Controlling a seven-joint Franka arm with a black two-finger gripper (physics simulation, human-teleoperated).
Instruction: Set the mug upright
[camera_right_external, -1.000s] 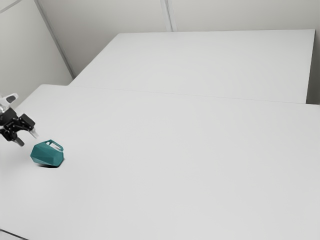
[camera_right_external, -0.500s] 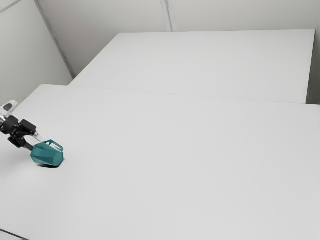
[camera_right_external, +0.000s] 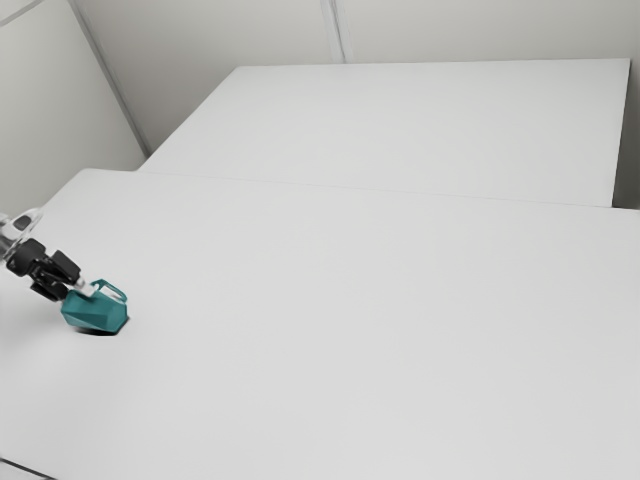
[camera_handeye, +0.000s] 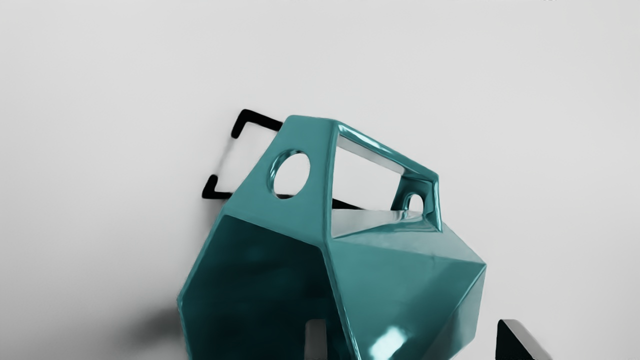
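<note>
My pincer (camera_handeye: 412, 332) stands wide and grips nothing, having come down within the last second to the mouth (camera_handeye: 260, 285) of the teal mug (camera_handeye: 400, 280), one finger over the opening, the other outside the wall; how deep the first reaches, I cannot be sure. The mug remains on its side on the counter (camera_right_external: 350, 300), handle (camera_handeye: 320, 150) up. The wall now looks graspable, but righting it would still take a firm hold and a turn.

A broad white worktop (camera_right_external: 360, 330) spreads out in soft light, another pale flat surface (camera_right_external: 400, 125) beyond it, grey walls (camera_right_external: 210, 35) behind.
</note>
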